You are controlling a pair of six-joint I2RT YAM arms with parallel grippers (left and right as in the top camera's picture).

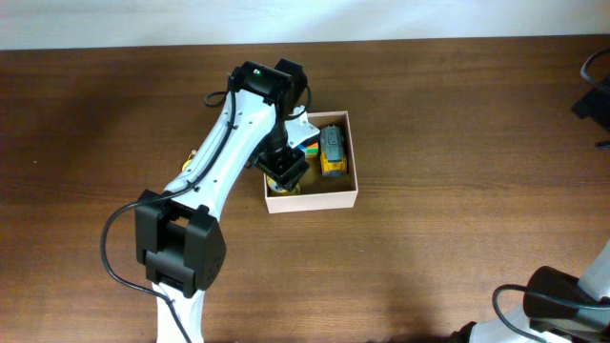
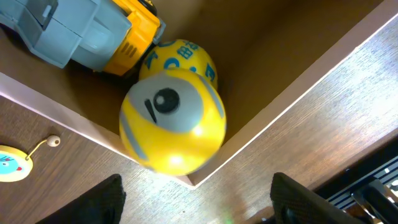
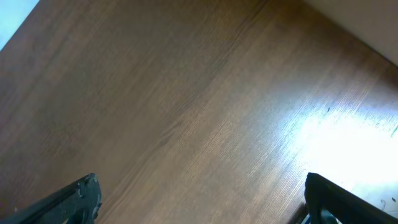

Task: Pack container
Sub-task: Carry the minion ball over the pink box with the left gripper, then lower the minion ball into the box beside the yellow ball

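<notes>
The container (image 1: 313,200) is a shallow cream-walled box with a tan floor, at mid-table. Inside lie a yellow and grey toy truck (image 1: 333,151) and, at the near-left corner, a yellow ball toy with a grey eye (image 2: 173,121), its lower edge blurred. A second yellow ball with blue marks (image 2: 185,56) sits just behind it. My left gripper (image 2: 199,205) hovers above that corner of the container (image 2: 281,115), open, with the ball beyond its fingertips and nothing between them. My right gripper (image 3: 205,202) is open over bare wood, far from the box.
A small round pale tag with a bead on a string (image 2: 12,163) lies on the table just outside the box's left wall. The left arm (image 1: 229,133) covers the box's left side from above. Dark gear (image 1: 593,90) sits at the right edge.
</notes>
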